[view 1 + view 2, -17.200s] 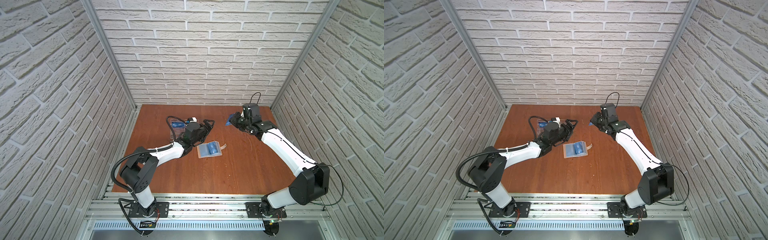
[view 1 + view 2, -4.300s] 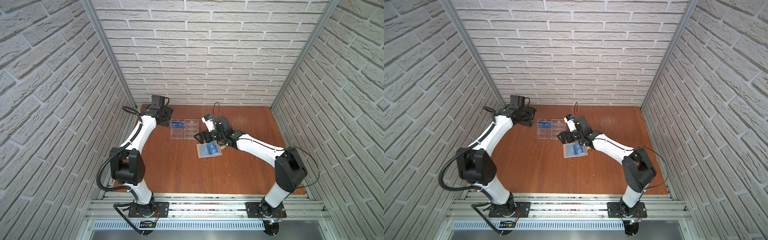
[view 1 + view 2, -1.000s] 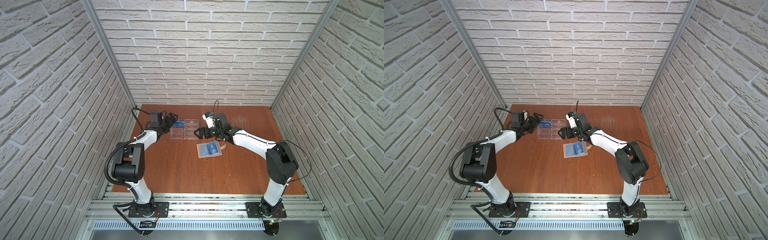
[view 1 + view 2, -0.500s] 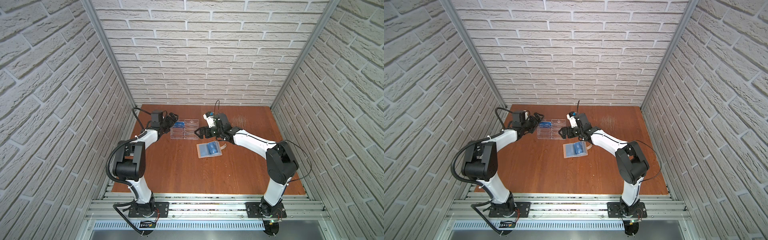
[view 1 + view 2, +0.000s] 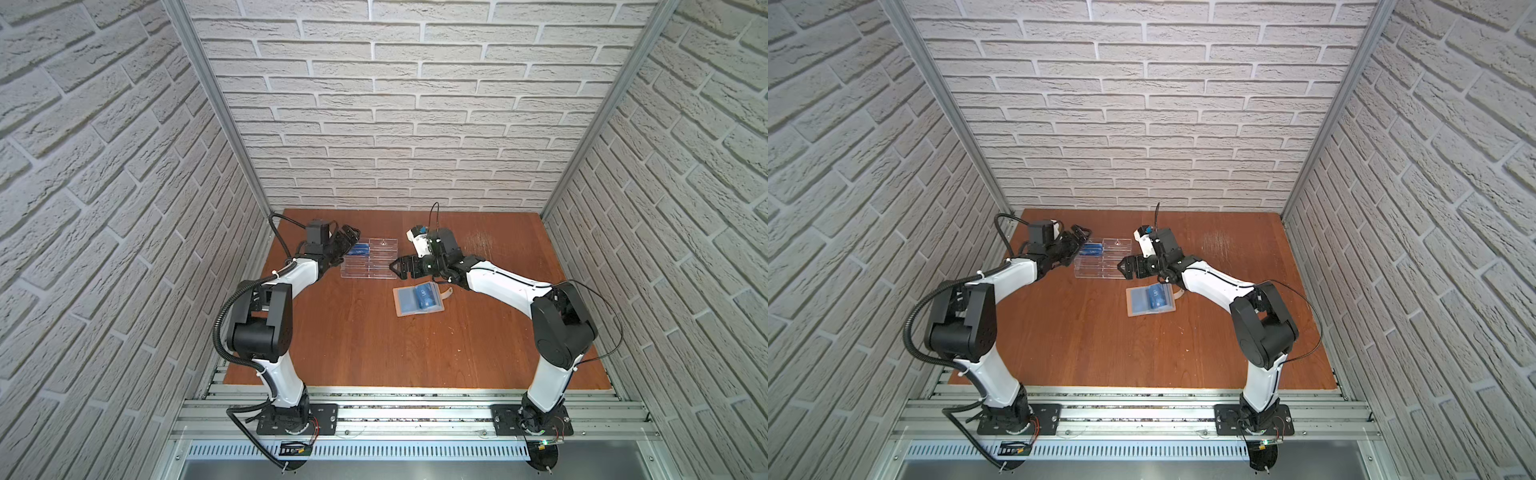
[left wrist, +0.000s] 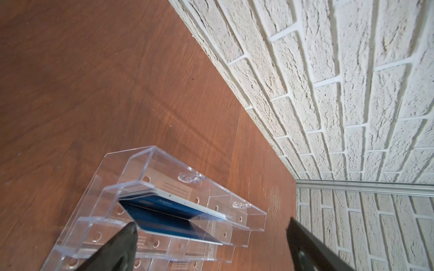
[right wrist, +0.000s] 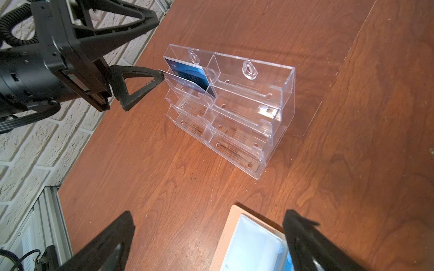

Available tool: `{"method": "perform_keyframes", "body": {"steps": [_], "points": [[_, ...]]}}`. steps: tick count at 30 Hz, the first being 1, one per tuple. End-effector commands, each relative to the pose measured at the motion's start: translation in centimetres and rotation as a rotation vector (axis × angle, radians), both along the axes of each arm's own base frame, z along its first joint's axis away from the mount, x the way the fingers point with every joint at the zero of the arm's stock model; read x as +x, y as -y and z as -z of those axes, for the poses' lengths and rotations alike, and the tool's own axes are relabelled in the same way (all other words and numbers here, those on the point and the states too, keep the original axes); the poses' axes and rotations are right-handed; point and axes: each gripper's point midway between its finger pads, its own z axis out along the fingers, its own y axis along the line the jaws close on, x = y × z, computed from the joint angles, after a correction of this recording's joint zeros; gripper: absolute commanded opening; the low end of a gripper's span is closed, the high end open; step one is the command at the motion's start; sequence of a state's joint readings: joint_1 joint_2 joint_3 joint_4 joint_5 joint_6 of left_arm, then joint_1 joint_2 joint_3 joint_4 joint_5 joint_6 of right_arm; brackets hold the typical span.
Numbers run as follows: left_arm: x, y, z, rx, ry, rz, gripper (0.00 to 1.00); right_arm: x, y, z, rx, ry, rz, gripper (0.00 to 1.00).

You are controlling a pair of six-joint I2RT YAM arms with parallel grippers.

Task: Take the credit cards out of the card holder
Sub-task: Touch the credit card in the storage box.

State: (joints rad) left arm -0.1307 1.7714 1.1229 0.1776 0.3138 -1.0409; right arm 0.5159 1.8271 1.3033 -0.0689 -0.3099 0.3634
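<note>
Leather card holder (image 5: 418, 300), clear tiered rack (image 5: 369, 260)

White brick walls (image 5: 395, 124), wooden tabletop (image 5: 374, 340)

Rack (image 5: 369, 266) stands on table (image 5: 353, 340), rear, left of centre; credit cards (image 5: 360, 250) in its rearmost left compartment; card holder (image 5: 409, 302) lies in front-right of rack, apart; left gripper (image 5: 350, 241) just beside rack's left end; right gripper (image 5: 397, 268) near its right end.

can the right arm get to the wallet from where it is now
Probably yes. The right tool is open and hovers right by the open wallet, with nothing between them; the clear rack stands off to the side, out of the way.
</note>
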Motion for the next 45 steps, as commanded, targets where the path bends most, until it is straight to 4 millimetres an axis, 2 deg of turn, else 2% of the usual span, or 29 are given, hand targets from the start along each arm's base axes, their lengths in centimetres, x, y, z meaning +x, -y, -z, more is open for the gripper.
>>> {"method": "perform_keyframes", "body": {"steps": [1, 7, 15, 21, 27, 37, 45], "points": [[0.5, -0.4, -1.0, 0.012, 0.034, -0.015, 0.98, 0.2, 0.0, -1.5, 0.034, 0.04, 0.002, 1.0], [-0.5, -1.1, -1.0, 0.016, 0.016, -0.023, 0.98, 0.3, -0.1, -1.5, 0.037, 0.041, 0.002, 1.0], [-1.4, 0.1, -0.9, -0.036, -0.011, -0.003, 0.98, 0.5, -0.2, -1.5, 0.049, 0.04, 0.003, 1.0], [-0.5, 2.5, -1.3, -0.07, -0.004, 0.028, 0.98, 0.5, 0.0, -1.7, 0.044, 0.045, 0.008, 1.0], [0.8, 3.8, -1.7, -0.097, 0.011, 0.038, 0.98, 0.5, 0.6, -1.5, 0.037, 0.042, 0.019, 1.0], [2.2, 4.1, -0.4, -0.093, 0.004, 0.03, 0.98, 0.4, 1.5, -1.1, 0.035, 0.037, 0.031, 1.0], [2.3, 4.3, -1.5, -0.085, 0.032, 0.038, 0.98, 0.2, 1.8, -1.0, 0.038, 0.029, 0.031, 1.0]]}}
